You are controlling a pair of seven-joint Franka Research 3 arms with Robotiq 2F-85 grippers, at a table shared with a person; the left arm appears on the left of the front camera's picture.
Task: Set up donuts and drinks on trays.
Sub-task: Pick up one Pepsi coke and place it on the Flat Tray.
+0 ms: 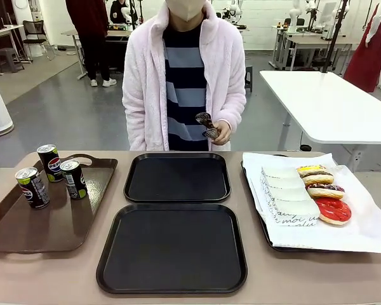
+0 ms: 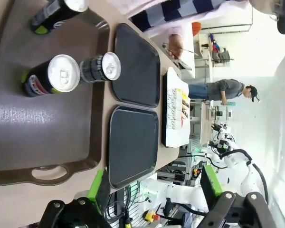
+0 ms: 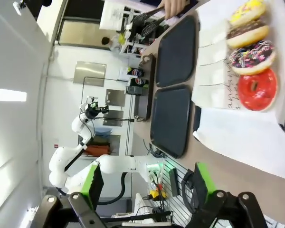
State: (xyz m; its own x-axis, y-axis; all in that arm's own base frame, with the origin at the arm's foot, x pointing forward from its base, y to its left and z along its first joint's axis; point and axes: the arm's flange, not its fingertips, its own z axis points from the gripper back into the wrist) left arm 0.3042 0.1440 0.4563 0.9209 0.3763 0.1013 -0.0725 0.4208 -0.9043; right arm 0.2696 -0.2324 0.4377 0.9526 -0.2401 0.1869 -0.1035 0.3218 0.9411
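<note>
Nearest you in the front view, the near black tray (image 1: pixel 171 249) lies bare at the bottom centre of the frame, and the far black tray (image 1: pixel 177 177) sits just behind it, also bare. At the left of the frame you have three cans (image 1: pixel 73 179) standing upright in the far part of the brown handled tray (image 1: pixel 44 222), close together. At the right of the frame four donuts (image 1: pixel 333 210) lie in a row on white paper (image 1: pixel 355 238): yellow farthest from you, then chocolate, then a dark sprinkled one, then red nearest. Each has a white sleeve at its left. Beyond the table (image 1: pixel 273 279), at the upper centre, the person's hand (image 1: pixel 223 132) holds a pair of tongs (image 1: pixel 206 124) above the far edge. In the left wrist view your left gripper (image 2: pixel 153 190) stands released, fingers spread wide with nothing between them, off the near side of the table. In the right wrist view your right gripper (image 3: pixel 147 185) is likewise spread and carries nothing.
</note>
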